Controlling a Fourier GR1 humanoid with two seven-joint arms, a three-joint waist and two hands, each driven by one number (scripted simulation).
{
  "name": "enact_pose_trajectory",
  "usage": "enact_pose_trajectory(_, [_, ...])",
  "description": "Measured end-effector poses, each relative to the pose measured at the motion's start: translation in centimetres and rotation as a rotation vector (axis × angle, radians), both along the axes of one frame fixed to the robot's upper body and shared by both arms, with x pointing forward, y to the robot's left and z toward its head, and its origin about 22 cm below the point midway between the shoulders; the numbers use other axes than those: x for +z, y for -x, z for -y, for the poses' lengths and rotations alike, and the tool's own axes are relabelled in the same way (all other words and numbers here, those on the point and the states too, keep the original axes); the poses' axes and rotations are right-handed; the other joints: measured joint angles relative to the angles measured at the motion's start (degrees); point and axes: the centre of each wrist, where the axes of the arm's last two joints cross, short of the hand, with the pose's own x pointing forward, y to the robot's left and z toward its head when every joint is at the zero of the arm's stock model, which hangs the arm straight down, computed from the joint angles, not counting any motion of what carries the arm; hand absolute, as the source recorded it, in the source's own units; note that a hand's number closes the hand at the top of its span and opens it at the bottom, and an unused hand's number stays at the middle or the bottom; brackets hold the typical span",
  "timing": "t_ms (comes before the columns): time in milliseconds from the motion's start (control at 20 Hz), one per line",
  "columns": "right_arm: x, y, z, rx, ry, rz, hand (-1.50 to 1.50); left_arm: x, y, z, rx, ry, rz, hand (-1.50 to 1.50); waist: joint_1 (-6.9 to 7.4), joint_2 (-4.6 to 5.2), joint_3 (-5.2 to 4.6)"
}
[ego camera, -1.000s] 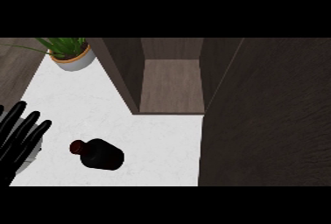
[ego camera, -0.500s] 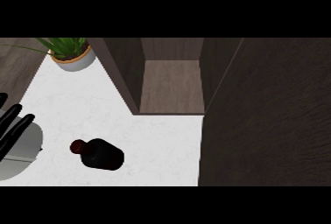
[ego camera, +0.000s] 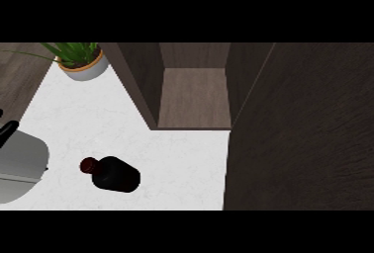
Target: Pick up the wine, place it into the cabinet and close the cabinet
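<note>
- Since the earlier frames your left robot hand [ego camera: 6,132] has slid out past the left edge; only a dark sliver shows above the grey object on the bench, so you cannot tell whether it is wide or narrow. The right robot hand shows nowhere.
- The cabinet door [ego camera: 300,128] fills the right side of the frame, swung open, dark and tall.
- The cabinet [ego camera: 194,99] stands open at upper centre, its shelf bare in what you can see.
- The bench [ego camera: 110,118] is the white surface across the left and middle.
- The wine [ego camera: 111,173] sits at lower left on the bench, held by nothing, apart from the grey object, well apart from the cabinet.
- The potted plant [ego camera: 82,62] is at upper left.
- Risk, as a judgement: the grey object stands near the wine, so a sideways sweep could knock it; reaching with the hand out of sight makes that likelier.
</note>
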Motion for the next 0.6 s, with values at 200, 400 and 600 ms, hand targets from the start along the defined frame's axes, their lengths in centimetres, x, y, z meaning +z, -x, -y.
enact_pose_trajectory(200, [0.1, 0.1, -0.2, -0.009, 0.0, 0.0, -1.5, 1.0, 0.2, -1.2, 0.027, 0.002, 0.029, -1.5, 0.11, -0.03, -0.01])
enact_pose_trajectory(400, [0.3, 0.0, -0.1, -0.025, 0.008, 0.008, -1.5, 1.2, 0.5, -1.8, 0.041, 0.015, 0.046, -1.5, 0.11, 0.08, -0.01])
enact_pose_trajectory(600, [0.6, -0.2, 0.2, -0.046, 0.024, 0.019, -1.5, 0.9, 0.6, -2.0, 0.046, 0.024, 0.048, -1.5, -0.21, 0.37, 0.02])
